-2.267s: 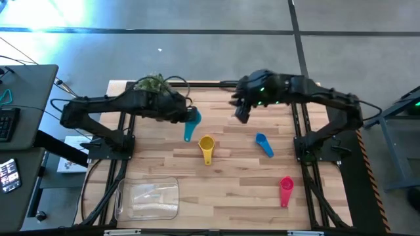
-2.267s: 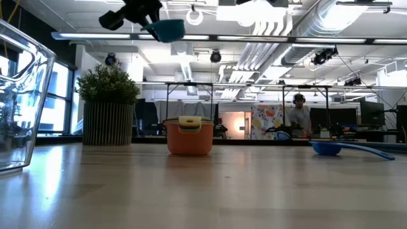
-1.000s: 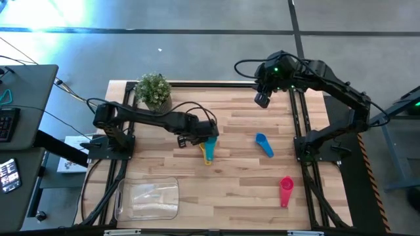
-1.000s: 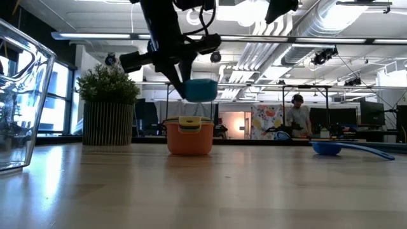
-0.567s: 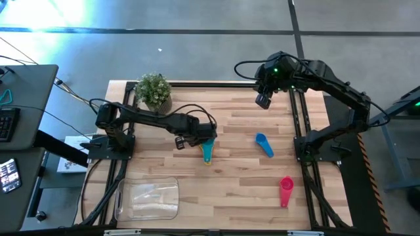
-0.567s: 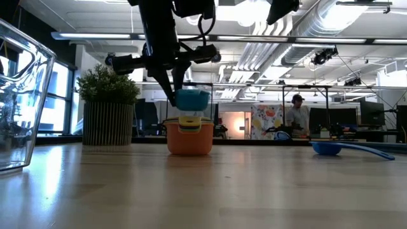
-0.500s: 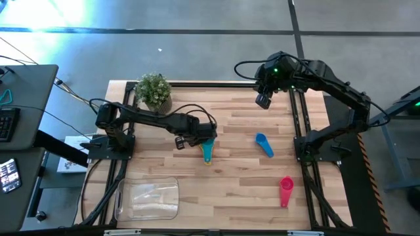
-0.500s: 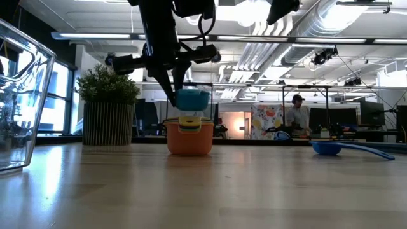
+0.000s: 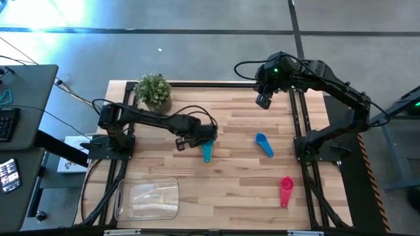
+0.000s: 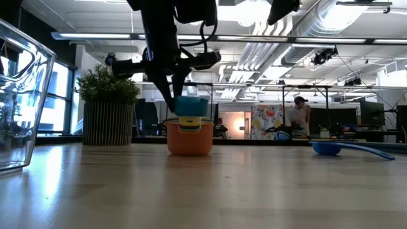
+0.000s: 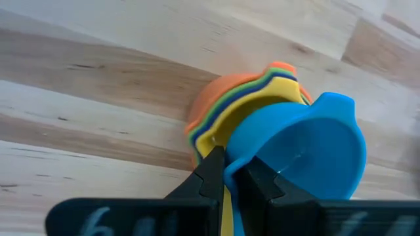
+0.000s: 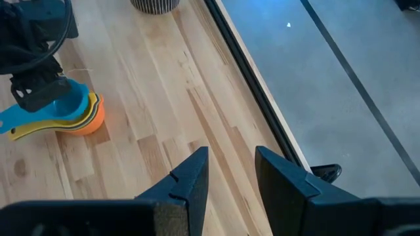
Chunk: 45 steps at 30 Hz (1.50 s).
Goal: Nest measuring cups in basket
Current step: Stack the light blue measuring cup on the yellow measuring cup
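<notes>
Starting at the left of the table, we see the clear basket [image 9: 147,199] sitting near the front edge, with no cups in it, well apart from the potted plant [image 9: 153,91] at the back. Toward the middle, our left gripper [image 9: 195,136] is clenched on the handle of the light blue cup [image 11: 298,151], which hangs just above — perhaps already touching — the nested stack of cups [image 10: 189,136], orange at the bottom with green, dark blue and yellow rims showing inside it. We judge the risk to lie here: the blue bowl looks off-centre over the stack, so letting go now could leave it cocked on the yellow rim, or pressing down could push the light stack across the wood. Further right, a blue cup [image 9: 263,144] and a red cup [image 9: 286,190] lie loose on the table, still to be nested. Our right gripper [image 9: 263,100] waits high over the back right of the table, its fingers partly apart, grasping nothing.
</notes>
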Available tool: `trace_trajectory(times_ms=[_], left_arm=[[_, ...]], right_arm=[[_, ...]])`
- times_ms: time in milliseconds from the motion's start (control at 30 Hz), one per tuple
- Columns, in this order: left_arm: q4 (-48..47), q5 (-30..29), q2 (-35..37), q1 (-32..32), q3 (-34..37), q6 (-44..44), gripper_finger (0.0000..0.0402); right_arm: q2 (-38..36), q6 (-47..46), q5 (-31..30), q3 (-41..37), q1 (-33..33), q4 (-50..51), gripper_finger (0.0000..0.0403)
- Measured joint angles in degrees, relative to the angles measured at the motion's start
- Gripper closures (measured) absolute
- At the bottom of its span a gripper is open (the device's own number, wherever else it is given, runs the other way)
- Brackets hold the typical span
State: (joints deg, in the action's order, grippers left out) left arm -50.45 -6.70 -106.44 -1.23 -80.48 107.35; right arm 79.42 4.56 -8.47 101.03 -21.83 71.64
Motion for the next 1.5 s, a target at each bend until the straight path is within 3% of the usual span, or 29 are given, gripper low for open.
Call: trace_trajectory(times_ms=[533,1267,1500], left_arm=[[0.01,1.09,-0.32,0.02,-0.01,-0.44,0.0382],[-0.79,3.2,-0.32,0.16,0.01,-2.59,0.0297],[-1.83,4.07,-0.32,0.46,0.03,-5.23,0.0287]], right_arm=[[0.02,0.44,0.07,0.0,0.0,0.17,0.0286],[0.02,0.87,0.07,0.0,-0.01,0.17,0.0286],[0.02,0.87,0.07,0.0,-0.01,0.21,0.0286]])
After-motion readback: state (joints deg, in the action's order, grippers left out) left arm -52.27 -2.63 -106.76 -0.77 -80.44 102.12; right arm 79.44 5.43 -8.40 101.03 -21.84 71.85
